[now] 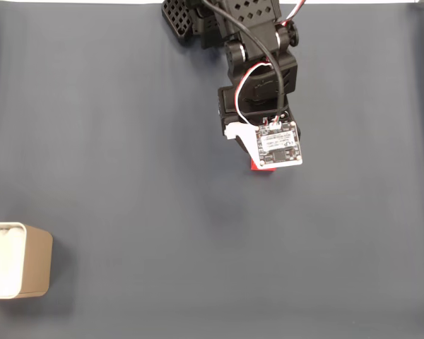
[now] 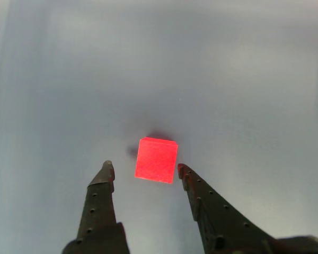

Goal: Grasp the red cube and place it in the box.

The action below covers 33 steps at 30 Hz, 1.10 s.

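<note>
The red cube (image 2: 156, 159) lies on the dark grey table, in the other view just ahead of the gap between my two dark fingers. My gripper (image 2: 146, 169) is open, its fingertips level with the cube's near edge and apart from it. In the fixed view a sliver of the red cube (image 1: 257, 167) shows under the white circuit board on my wrist, and the fingers are hidden below the arm. The box (image 1: 18, 260), beige with a white rim, stands at the left edge near the bottom, far from the cube.
The black arm (image 1: 251, 63) reaches down from the top centre of the fixed view, with a white circuit board (image 1: 277, 144) and cables on the wrist. The dark grey mat (image 1: 198, 268) stretches flat between cube and box.
</note>
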### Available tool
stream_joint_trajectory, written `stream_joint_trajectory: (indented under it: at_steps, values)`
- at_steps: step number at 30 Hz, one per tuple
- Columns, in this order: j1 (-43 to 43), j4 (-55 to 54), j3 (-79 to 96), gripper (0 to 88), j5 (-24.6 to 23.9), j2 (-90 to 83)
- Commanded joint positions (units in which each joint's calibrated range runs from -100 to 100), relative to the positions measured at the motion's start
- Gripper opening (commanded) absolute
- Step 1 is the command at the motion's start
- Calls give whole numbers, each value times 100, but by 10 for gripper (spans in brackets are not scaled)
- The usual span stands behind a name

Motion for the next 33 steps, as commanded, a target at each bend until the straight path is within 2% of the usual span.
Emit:
stream_joint_trajectory:
  at_steps: [1, 33]
  values:
    - [-57, -114, -150, 281, -20, 36]
    - [-71, -327, -424, 274, -24, 443]
